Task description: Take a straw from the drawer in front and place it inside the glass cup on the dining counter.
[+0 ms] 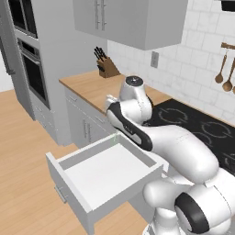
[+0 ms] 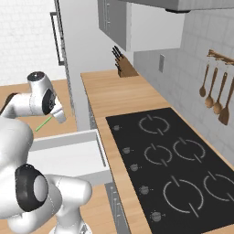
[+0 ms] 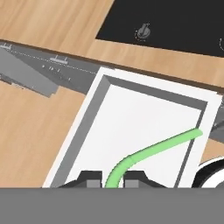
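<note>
My gripper (image 3: 109, 178) is shut on the straw (image 3: 153, 148), a thin light-green stick that curves up and to the right from between the finger tips. It hangs above the open drawer (image 3: 131, 113), whose white inside is bare. In the right base view the straw (image 2: 44, 124) slants down to the left from the gripper (image 2: 56, 117), over the drawer (image 2: 64, 157). In the left base view the drawer (image 1: 103, 176) stands pulled out below the bent arm. The glass cup and the dining counter are out of view.
Behind the drawer runs a wood worktop (image 2: 119, 98) with a black cooktop (image 2: 173, 160) and its knobs. A knife block (image 1: 106, 68) stands at the far end, and wooden spoons (image 2: 215, 91) hang on the tiled wall. A wall oven (image 1: 32, 73) stands to the left, beside open wood floor (image 1: 23, 183).
</note>
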Available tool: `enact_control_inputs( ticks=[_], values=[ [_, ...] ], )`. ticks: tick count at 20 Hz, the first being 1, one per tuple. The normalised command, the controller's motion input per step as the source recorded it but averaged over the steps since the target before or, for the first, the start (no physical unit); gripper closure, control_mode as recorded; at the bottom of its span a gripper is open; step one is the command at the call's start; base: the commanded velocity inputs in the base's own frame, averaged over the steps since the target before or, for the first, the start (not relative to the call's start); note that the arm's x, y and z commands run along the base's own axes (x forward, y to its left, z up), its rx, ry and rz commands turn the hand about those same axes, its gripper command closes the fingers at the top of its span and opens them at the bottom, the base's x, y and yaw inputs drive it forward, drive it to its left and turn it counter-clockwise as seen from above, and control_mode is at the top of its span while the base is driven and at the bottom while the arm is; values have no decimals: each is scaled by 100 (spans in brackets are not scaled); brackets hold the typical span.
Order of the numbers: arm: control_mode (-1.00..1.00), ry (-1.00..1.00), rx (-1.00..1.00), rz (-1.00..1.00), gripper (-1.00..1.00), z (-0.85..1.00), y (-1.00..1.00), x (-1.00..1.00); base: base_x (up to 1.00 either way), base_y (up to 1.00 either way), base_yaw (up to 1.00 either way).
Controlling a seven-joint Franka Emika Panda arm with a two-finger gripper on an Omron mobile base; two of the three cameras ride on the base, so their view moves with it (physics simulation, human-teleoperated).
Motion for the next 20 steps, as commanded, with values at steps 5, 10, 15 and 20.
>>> enact_control_inputs(
  ticks=[5, 10, 15, 20],
  values=[
    [-100, 4, -24, 8, 100, 76, -40, -62, 0, 0, 0],
    [-100, 7, -11, 8, 100, 31, -45, -57, 0, 0, 0],
    [-100, 11, 0, 4, 100, 1, -47, -48, 0, 0, 0],
    [-100, 12, 0, 0, 100, 0, -28, -16, 0, 0, 0]
  ],
)
